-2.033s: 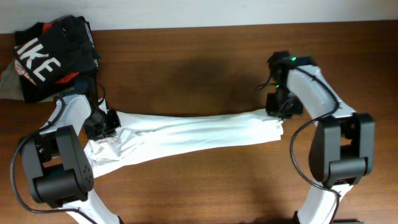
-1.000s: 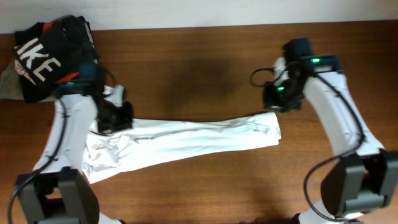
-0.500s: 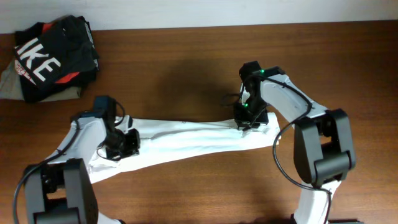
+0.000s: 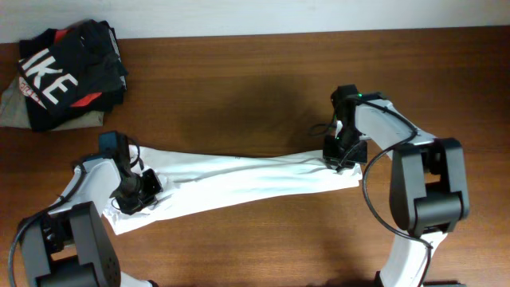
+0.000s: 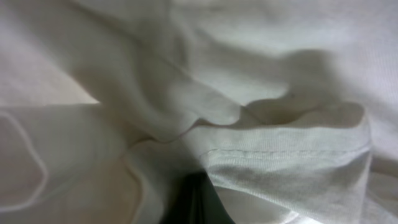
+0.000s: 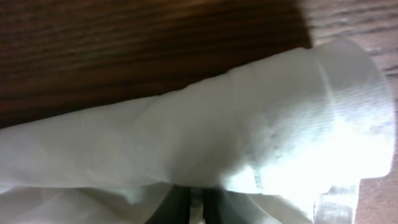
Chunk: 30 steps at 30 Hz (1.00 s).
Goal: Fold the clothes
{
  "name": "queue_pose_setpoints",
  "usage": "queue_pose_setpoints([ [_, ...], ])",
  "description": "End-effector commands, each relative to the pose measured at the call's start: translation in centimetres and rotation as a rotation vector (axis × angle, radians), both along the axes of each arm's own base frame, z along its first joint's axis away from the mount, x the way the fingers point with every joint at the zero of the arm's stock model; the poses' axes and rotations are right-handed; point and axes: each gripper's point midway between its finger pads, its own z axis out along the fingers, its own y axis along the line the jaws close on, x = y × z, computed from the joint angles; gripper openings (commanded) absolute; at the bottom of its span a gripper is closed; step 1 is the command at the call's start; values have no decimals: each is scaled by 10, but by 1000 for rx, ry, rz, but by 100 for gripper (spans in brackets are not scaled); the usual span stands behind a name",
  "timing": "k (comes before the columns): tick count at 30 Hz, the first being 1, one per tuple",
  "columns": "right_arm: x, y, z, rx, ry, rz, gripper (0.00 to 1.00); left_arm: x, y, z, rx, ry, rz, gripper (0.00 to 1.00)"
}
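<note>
The clothes (image 4: 239, 177), a plain white wrinkled garment, lie in a long narrow band across the brown table (image 4: 255, 88). My left gripper (image 4: 137, 191) sits on the band's left end, and my right gripper (image 4: 341, 151) sits on its right end. White folds (image 5: 280, 162) fill the left wrist view, and the dark shut fingertips of the left gripper (image 5: 194, 202) show at the bottom edge, wrapped in cloth. In the right wrist view a rolled edge of the cloth (image 6: 217, 137) lies on the wood. The right gripper (image 6: 198, 210) pinches fabric in a narrow slit between its fingers.
A black garment with big white letters (image 4: 68, 68) lies bunched at the back left corner, on top of a grey-beige garment (image 4: 12, 108). The table's back edge meets a pale wall along the top of the overhead view.
My left gripper has moved left and toward the front, and my right gripper has moved right. The white band is drawn longer and straighter between them.
</note>
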Motion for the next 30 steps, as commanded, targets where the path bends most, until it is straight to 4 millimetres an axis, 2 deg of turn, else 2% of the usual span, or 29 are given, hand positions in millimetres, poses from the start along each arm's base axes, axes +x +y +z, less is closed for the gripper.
queue_pose_setpoints([
  [1,-26,-47,-32,-104,104,-83,4,-13,19,-5,108,49,50,0],
  [4,-29,-74,-27,-140,110,-169,4,-14,25,-5,141,56,78,0],
  [6,-32,-92,-16,-165,107,-239,4,-14,33,-3,158,55,101,0],
  [8,-32,-101,3,-166,74,-268,4,-10,40,3,160,48,126,0],
  [11,-24,-104,41,-170,-44,-279,4,8,46,23,173,-11,132,0],
  [12,-22,-104,59,-169,-99,-284,9,19,49,37,181,-47,114,0],
  [13,-21,-105,70,-170,-130,-287,17,24,53,49,197,-64,116,0],
  [14,-21,-107,81,-170,-162,-295,35,28,56,59,214,-73,117,0],
  [15,-23,-111,98,-171,-207,-313,79,33,60,75,233,-91,120,1],
  [16,-26,-119,115,-174,-259,-345,96,37,62,91,240,-113,122,5],
  [18,-32,-141,136,-186,-325,-421,99,43,60,108,231,-150,124,9],
  [19,-38,-157,141,-192,-340,-467,99,45,52,112,188,-175,121,14],
  [20,-41,-167,140,-173,-341,-466,99,45,47,112,160,-175,119,17],
  [21,-44,-175,135,-147,-326,-481,99,45,43,111,135,-172,117,42],
  [23,-45,-178,122,-53,-305,-497,99,44,41,111,126,-168,116,83],
  [24,-42,-172,110,39,-303,-456,99,44,41,111,127,-168,116,93],
  [26,-32,-150,88,236,-320,-331,99,44,41,111,125,-169,115,98],
  [30,-19,-121,52,424,-287,-243,99,44,39,111,117,-171,114,99],
])
